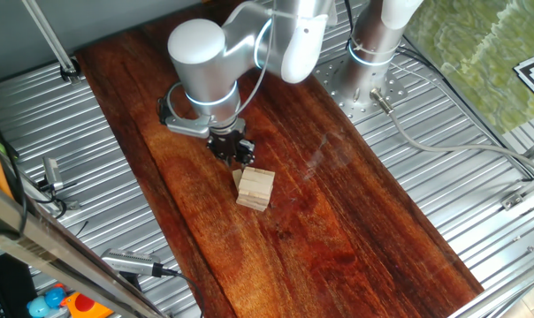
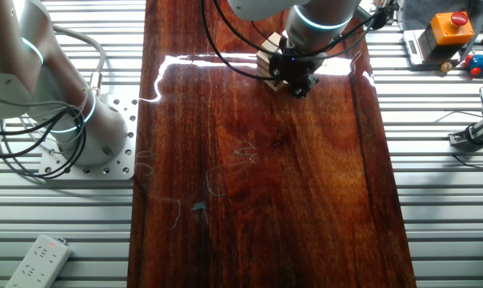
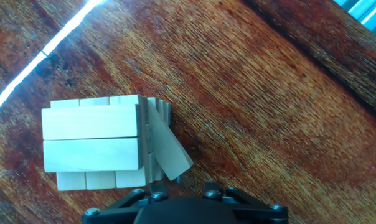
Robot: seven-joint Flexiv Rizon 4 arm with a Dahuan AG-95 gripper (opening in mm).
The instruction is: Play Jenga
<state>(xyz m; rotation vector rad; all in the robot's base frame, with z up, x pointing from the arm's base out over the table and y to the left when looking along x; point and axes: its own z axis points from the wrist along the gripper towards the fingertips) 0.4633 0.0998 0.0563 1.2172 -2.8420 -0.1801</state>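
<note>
On the dark red wooden board (image 1: 338, 203), near its middle, I see the Jenga (image 1: 255, 188), a small squat stack of pale tan blocks. From one fixed view it sits at about 5 o'clock from the gripper (image 1: 232, 150), just beside it. In the other fixed view the Jenga (image 2: 267, 62) is at the far end of the board (image 2: 257, 176), mostly hidden behind the gripper (image 2: 299, 80), at about 10 o'clock from it.

From the hand view, the Jenga (image 3: 98, 140) fills the left lower part. Its top layer shows two blocks lying side by side, and their long axis runs from 9 o'clock to 3 o'clock. Below them, short block ends come out at the 12 o'clock and 6 o'clock edges, so that layer runs crosswise to the top one. At the right side of the stack one block (image 3: 169, 149) is tilted and turned out of line; its free end points to about 5 o'clock, and its other end stays against the stack. The wood is light, smooth and without paint, with a faint grain.

The dark body of the gripper (image 3: 182, 208) and its two fingers show at the bottom edge of the hand view. There is a gap between the fingers, so the jaws are partly spread.

A grey ribbed metal table (image 1: 90, 177) surrounds the board.
</note>
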